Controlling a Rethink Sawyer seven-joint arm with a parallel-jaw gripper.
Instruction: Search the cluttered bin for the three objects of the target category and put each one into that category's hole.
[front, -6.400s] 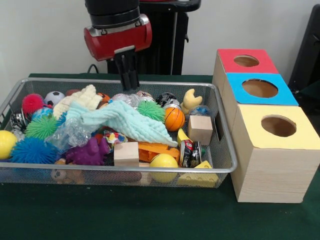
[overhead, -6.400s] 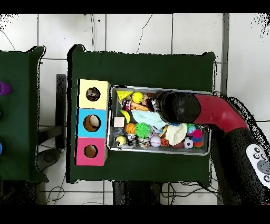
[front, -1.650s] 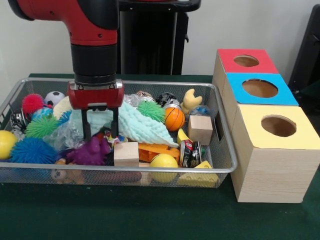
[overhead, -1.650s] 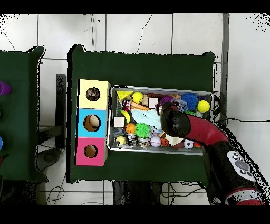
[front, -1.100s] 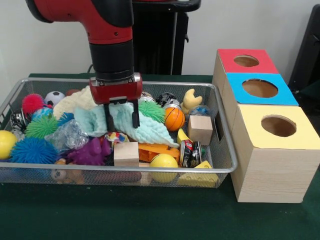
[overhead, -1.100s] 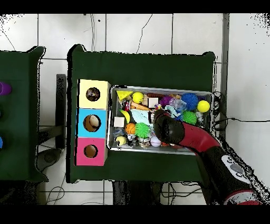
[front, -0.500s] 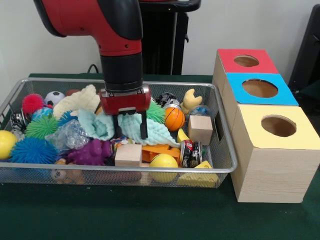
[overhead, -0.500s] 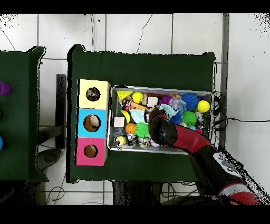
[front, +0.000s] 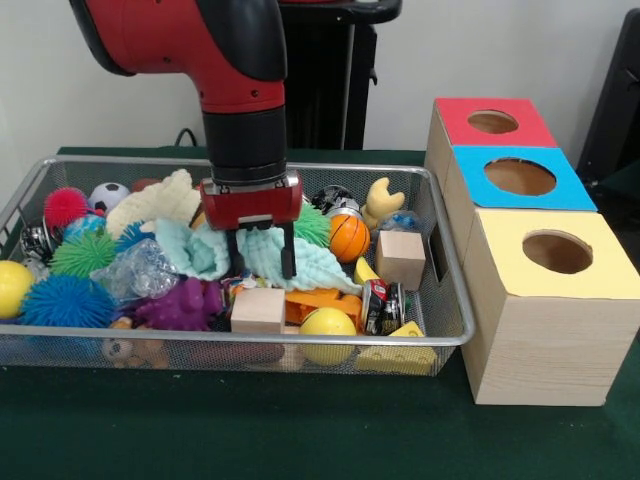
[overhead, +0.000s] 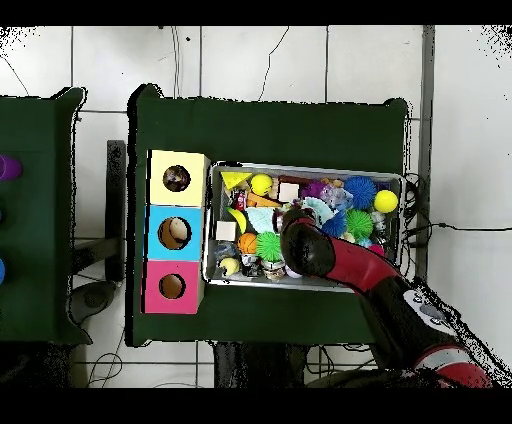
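The wire-mesh bin (front: 250, 341) is full of mixed toys; it also shows in the overhead view (overhead: 320, 168). My gripper (front: 263, 258) is down inside the bin at its middle. It is open, and its fingers (front: 287, 255) stand either side of a bunched fold of a mint-green cloth (front: 320, 265). No knotted rope ball shows clearly; a small multicoloured bit (front: 230, 284) peeks out under the cloth by the left finger. In the overhead view the arm's wrist (overhead: 305, 245) hides the gripper.
Three wooden boxes with round holes stand right of the bin: yellow top (front: 595, 268) nearest, blue (front: 565, 190), then red (front: 460, 115). In the bin are an orange mini basketball (front: 348, 238), two wooden cubes (front: 400, 258) (front: 257, 310), a yellow ball (front: 327, 330) and spiky balls (front: 65, 300).
Since 6.4 s ago the gripper has come down from above the bin's back into its middle and opened, and the cloth is bunched. Over the last half second almost nothing has moved.
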